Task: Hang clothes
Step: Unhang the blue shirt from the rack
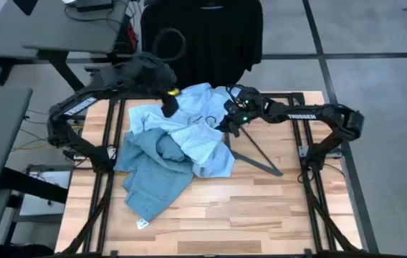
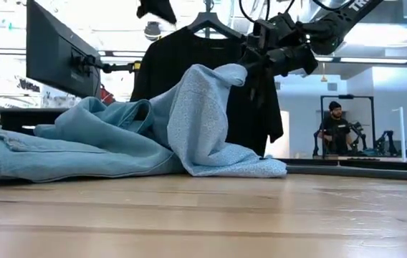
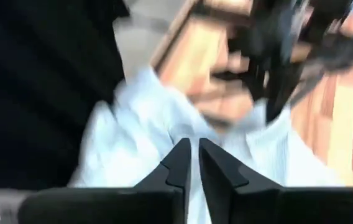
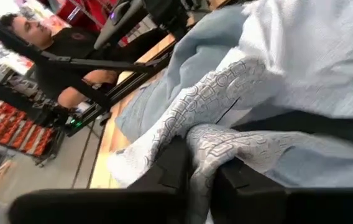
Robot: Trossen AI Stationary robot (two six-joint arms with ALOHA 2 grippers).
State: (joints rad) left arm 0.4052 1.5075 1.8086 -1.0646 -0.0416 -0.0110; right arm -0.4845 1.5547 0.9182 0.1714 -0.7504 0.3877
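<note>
Wooden table (image 1: 261, 208) — right gripper (image 1: 230, 123) pinches pale shirt (image 1: 196, 136) aloft.

A robotics lab, by every sign; the wooden table (image 1: 261, 215) carries a black metal frame (image 1: 311, 179) on which two arms are mounted; grey desks (image 1: 74, 29) stand just beyond the left jaws, one bearing a monitor (image 2: 56, 50); past the right jaws a person (image 2: 334, 129) sits among more rigs (another in a black top (image 4: 71, 50) sits close by); red bins (image 4: 15, 127) line the floor.
</note>
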